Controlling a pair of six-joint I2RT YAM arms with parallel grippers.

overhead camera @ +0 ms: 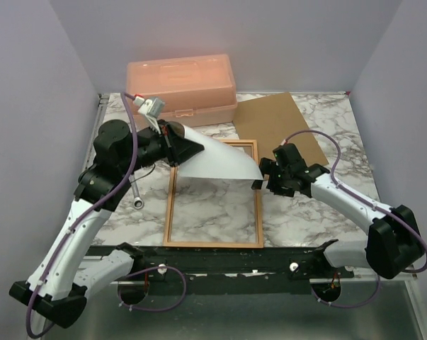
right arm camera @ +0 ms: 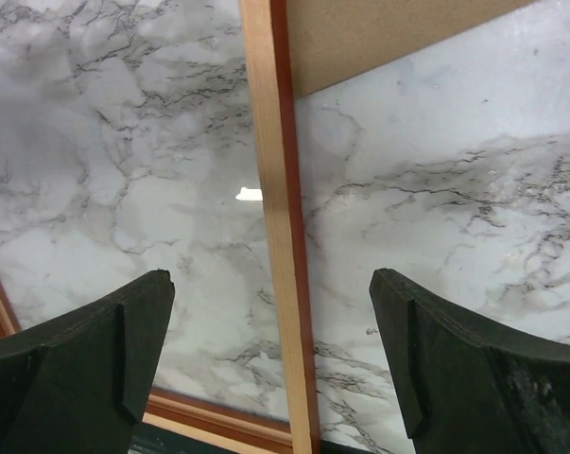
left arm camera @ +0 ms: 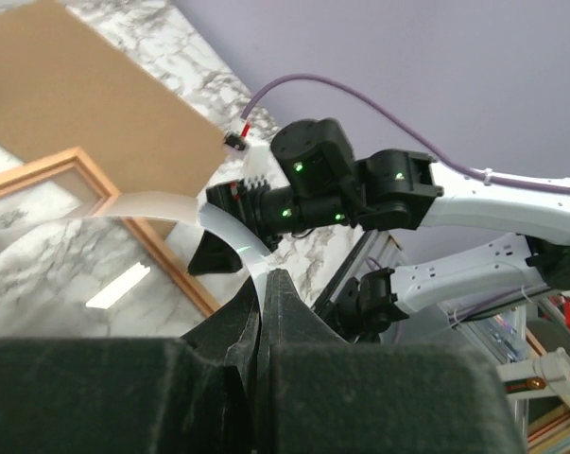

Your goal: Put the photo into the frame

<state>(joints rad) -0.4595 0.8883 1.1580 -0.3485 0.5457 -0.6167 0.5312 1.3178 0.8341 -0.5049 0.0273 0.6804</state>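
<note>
We pinch the photo point(overhead camera: 224, 159) in our left gripper point(left arm camera: 266, 286) over the frame's point(overhead camera: 169, 212) 12 o'clock end, our right gripper point(right arm camera: 270, 279) agape above its 3 o'clock rail.

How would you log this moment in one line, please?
left claw: shut on photo | photo: curled over frame, not seated | right claw: open above frame rail

I see mostly the white back of the photo point(overhead camera: 220, 159), which covers the frame's point(overhead camera: 260, 212) far left corner. My left gripper point(left arm camera: 264, 284) hides its pinched edge; the right wrist view crops the frame.
</note>
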